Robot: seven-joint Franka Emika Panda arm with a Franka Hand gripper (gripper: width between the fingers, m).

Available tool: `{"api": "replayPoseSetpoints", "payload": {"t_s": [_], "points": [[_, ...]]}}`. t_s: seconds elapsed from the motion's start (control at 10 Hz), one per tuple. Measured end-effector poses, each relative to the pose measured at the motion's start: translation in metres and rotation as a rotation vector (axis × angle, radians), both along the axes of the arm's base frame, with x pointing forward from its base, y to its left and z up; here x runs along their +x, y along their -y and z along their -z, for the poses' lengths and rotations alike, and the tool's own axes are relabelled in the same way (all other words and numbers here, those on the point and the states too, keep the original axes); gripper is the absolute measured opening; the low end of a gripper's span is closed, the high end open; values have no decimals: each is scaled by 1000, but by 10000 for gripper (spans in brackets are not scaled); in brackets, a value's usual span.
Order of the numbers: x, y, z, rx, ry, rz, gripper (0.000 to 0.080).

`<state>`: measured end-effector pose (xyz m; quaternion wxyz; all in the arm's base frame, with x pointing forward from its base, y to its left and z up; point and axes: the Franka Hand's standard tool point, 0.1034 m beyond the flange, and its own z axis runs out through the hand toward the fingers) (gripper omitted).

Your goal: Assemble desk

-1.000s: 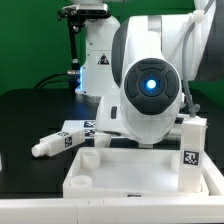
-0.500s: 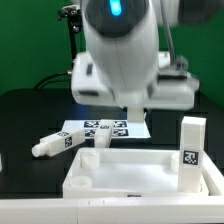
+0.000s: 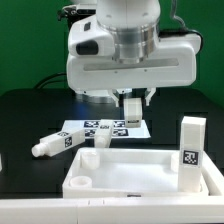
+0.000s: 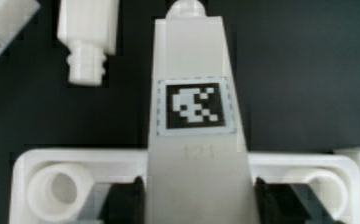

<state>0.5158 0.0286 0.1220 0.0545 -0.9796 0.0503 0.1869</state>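
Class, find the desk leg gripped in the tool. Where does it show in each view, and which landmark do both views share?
Exterior view: the leg hangs from the tool at the picture's centre, just above the marker board and the tabletop.
Wrist view: the leg fills the centre, its tag facing the camera, with one end crossing the tabletop's rim.
Shared landmark: the tabletop's rim.

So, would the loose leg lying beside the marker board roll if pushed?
Probably not: the loose leg looks flat-sided, so it should slide. It looks like rigid, smooth plastic, so likely stiff and perhaps slippery.
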Motion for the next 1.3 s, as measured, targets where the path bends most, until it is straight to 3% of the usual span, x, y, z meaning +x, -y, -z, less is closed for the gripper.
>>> {"api": "replayPoseSetpoints", "payload": {"t_s": [0.2, 0.3, 0.4, 0.5, 0.6, 0.7, 0.8, 0.9, 1.0, 1.1, 1.3], "points": [[37, 4, -35, 84, 132, 36, 286], [53, 11, -43, 71, 332, 27, 287], [39, 9, -36, 51, 377, 44, 287], [41, 11, -35, 36, 419, 46, 287], [51, 17, -37, -3, 544, 59, 287], [47, 19, -35, -24, 593, 60, 287], [53, 28, -46, -29, 631, 33, 287], [64, 42, -56, -64, 728, 42, 287], [60, 45, -52, -82, 747, 46, 287], [62, 52, -54, -133, 835, 35, 287], [60, 56, -51, -155, 857, 15, 287]]}}
